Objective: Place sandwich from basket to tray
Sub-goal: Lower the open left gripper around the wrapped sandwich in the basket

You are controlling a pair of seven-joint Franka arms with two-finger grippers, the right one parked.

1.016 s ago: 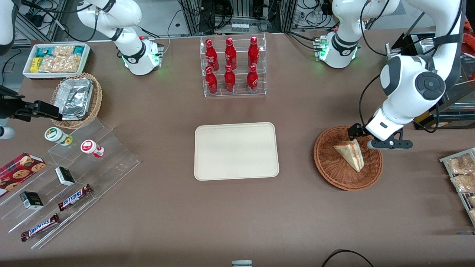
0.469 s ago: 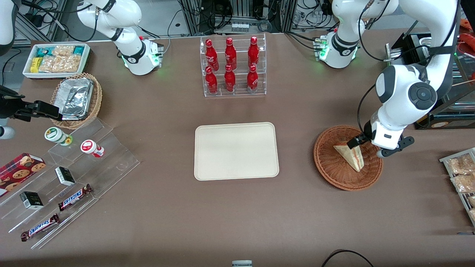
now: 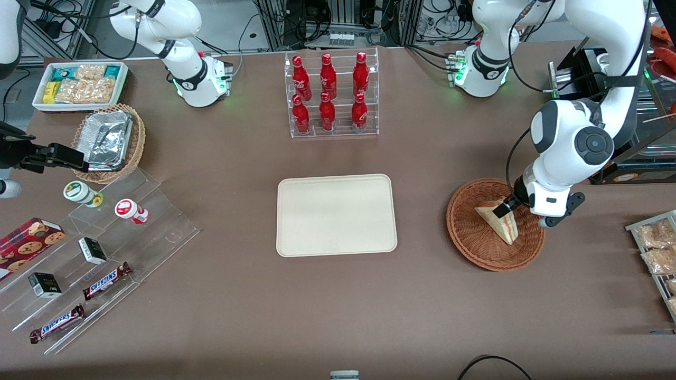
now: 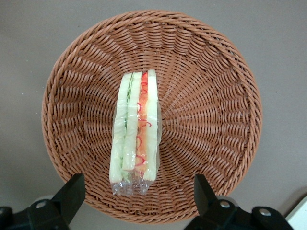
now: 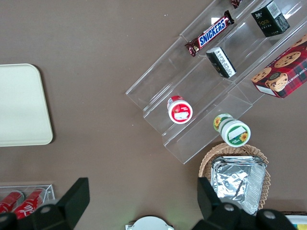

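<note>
While the hand (image 4: 136,196) hovers spread, the sandwich (image 4: 135,132) lies lengthwise between its fingers.

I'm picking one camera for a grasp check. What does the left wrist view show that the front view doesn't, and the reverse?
Only the wrist view: the open fingers spread wider than the sandwich, and its wrapper and filling layers. Only the front view: the whole tray, the bottle rack, and the gripper above the basket. Both: the sandwich lying in the basket.

sandwich (image 3: 499,222) in basket (image 3: 470,237) | pincer (image 4: 136,203) above, open | tray (image 3: 336,215) apart
</note>
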